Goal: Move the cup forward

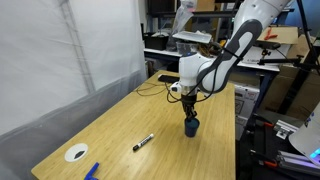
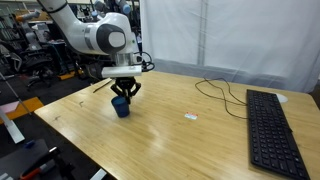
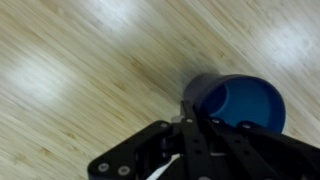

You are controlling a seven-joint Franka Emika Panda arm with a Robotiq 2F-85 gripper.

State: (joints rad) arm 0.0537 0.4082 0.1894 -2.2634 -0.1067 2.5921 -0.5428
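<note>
Dark blue cup (image 1: pixel 191 127) stands upright on the tabletop (image 1: pixel 120 125), directly beneath the hand (image 1: pixel 190 117). The hand sits at its rim; its jaws are nearly shut. Marker (image 1: pixel 143 143) lies well apart from the hand.

No text, label or number can be read anywhere.

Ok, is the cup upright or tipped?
Upright: the cup stands on the table, mouth facing up in the wrist view.
</note>
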